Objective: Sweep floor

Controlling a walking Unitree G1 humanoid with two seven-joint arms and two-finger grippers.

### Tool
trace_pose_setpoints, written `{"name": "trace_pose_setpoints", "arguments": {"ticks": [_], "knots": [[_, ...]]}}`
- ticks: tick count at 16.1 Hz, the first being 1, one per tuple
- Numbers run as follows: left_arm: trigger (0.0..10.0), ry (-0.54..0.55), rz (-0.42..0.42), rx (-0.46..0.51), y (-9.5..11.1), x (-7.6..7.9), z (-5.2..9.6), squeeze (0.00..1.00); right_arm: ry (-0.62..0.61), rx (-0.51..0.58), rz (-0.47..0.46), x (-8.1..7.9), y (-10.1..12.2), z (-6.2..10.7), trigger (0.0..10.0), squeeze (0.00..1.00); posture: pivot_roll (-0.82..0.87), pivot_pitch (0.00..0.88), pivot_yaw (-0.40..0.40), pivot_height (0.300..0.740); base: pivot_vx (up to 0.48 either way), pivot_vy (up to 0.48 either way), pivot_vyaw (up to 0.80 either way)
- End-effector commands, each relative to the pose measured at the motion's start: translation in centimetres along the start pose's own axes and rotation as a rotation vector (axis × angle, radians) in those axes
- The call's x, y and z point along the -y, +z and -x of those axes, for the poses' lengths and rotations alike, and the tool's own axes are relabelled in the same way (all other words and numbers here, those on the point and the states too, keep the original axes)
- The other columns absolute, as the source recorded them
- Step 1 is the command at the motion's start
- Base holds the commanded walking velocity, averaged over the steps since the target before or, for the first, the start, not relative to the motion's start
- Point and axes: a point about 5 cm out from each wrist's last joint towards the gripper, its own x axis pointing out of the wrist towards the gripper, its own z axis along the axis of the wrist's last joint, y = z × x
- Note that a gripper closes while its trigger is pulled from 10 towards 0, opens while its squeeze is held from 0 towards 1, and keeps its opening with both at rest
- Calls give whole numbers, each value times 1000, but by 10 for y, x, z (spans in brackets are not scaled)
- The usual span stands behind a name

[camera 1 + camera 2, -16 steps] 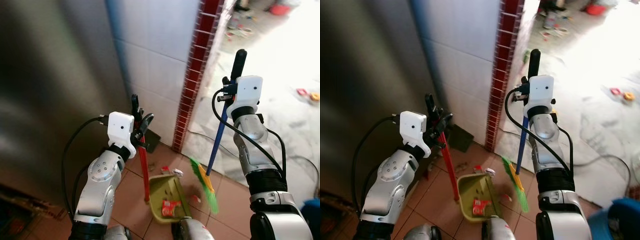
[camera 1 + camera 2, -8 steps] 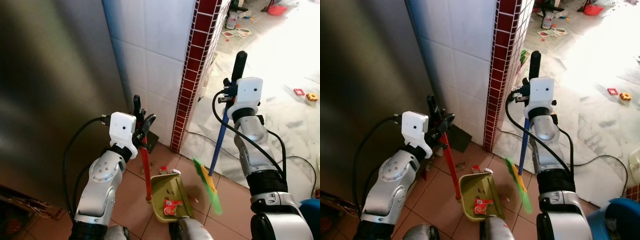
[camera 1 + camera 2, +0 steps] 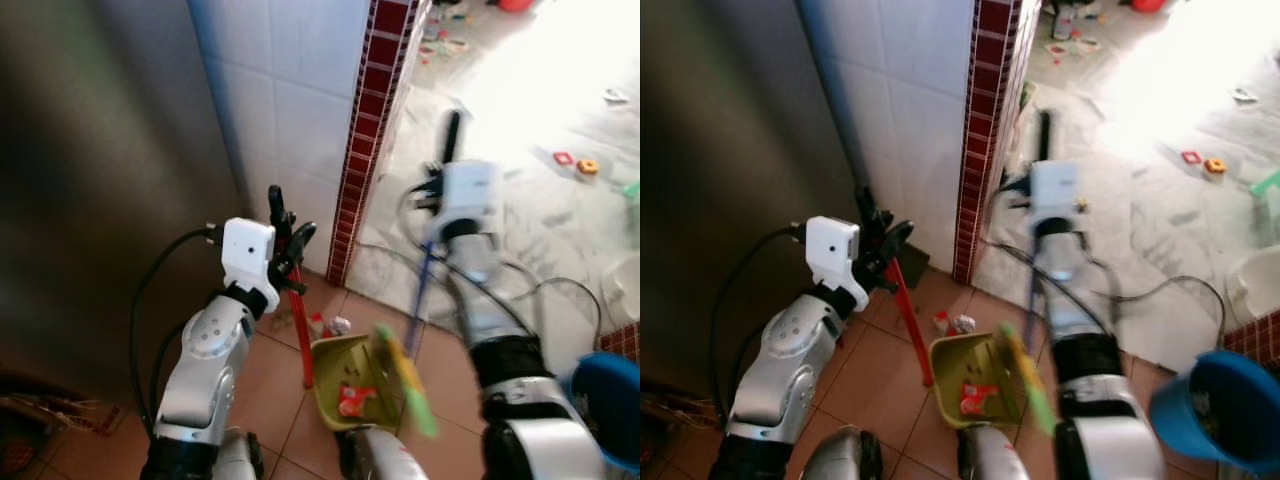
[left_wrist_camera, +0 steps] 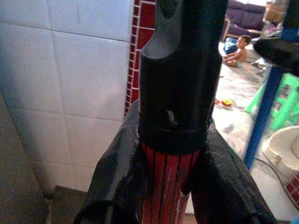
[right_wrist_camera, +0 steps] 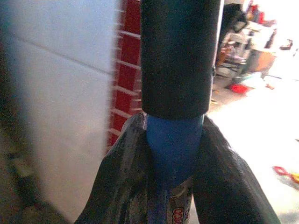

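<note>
Left eye view: left pincer [image 3: 285,240] grips dustpan handle [image 3: 299,330]; right pincer [image 5: 170,177] grips broom handle [image 5: 174,140].

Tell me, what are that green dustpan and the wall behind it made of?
The dustpan looks like matte olive-green moulded plastic, judging by its thin, uniform scoop. The wall looks like glossy white ceramic tile with visible grout lines, edged by a strip of dark red tiles.

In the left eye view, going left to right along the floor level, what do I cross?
Left gripper on the red dustpan handle → crumpled litter → green dustpan → broom head → blue bin.
</note>
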Motion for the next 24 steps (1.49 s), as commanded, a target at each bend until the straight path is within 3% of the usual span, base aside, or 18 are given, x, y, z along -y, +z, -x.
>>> {"name": "trace_pose_setpoints", "arguments": {"ticks": [1, 16, 17, 20, 21, 23, 24], "knots": [[10000, -13, -2, 37, 8, 4, -3, 0, -16, 68, 7, 5, 14, -6, 10000, 0, -68, 59, -24, 740, -311, 0, -413], [10000, -7, -18, 30, 6, -3, -5, 0, -57, 83, 35, 10, 10, -5, 10000, 0, -76, 35, -30, 740, -304, 0, -54], [10000, -12, -44, 28, 7, -7, -3, 0, -63, 90, 37, 13, 12, -6, 10000, 0, -69, 35, -30, 740, 0, 0, 0], [10000, 104, -107, 17, 9, -38, 16, 0, -74, 77, 65, 28, 8, -2, 10000, 0, -62, 40, -31, 740, 0, 0, 0], [10000, 149, -153, 34, 11, -45, 25, 0, -78, 78, 71, 30, 8, -1, 10000, 0, -60, 45, -30, 740, 0, 0, 0], [10000, 249, -321, 99, 20, -54, 39, 0, -82, 79, 73, 32, 8, 0, 10000, 0, -49, 55, -34, 740, 0, 0, 0], [10000, 324, -316, 118, 20, -60, 42, 0, -76, 78, 68, 30, 7, 0, 10000, 0, -49, 55, -34, 740, 0, 0, 0]]}}
